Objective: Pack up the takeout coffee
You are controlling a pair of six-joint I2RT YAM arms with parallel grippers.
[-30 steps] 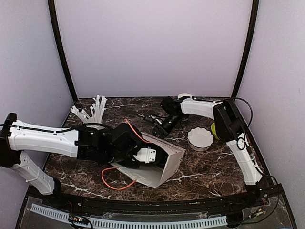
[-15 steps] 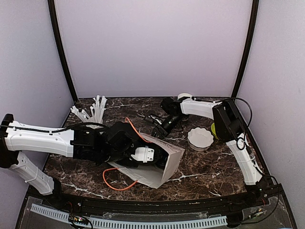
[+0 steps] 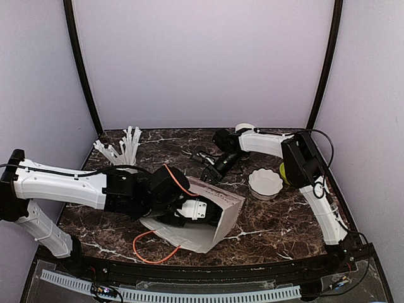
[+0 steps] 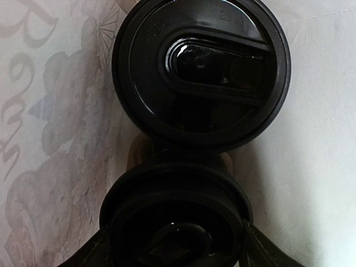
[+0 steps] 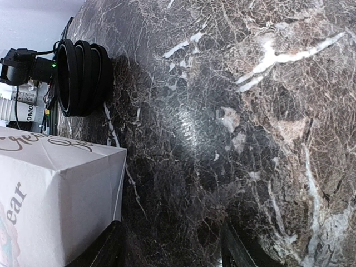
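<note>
- Near edge of the marble table (image 5: 250,111): a white printed paper bag (image 3: 218,221) lies on its side. Inside it, the left gripper (image 4: 175,250) clasps a black lidded coffee cup (image 4: 175,222).
- Deeper in the bag: a second cup (image 4: 201,69) with a glossy round plastic lid. Both appear bagged, and only the release seems to be left.
- Mid-table: the right gripper (image 5: 172,245) is spread and empty.

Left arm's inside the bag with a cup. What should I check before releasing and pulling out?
1. Far cup in bag, lidded: ok.
2. Near cup lidded, between the left gripper fingers: ok.
3. Near cup resting on bag: cannot tell.
4. Gap between the cups: cannot tell.
5. Handle clear of left gripper: not ok, an orange loop crosses it.
6. Right gripper open, empty, outside bag: ok.
</note>
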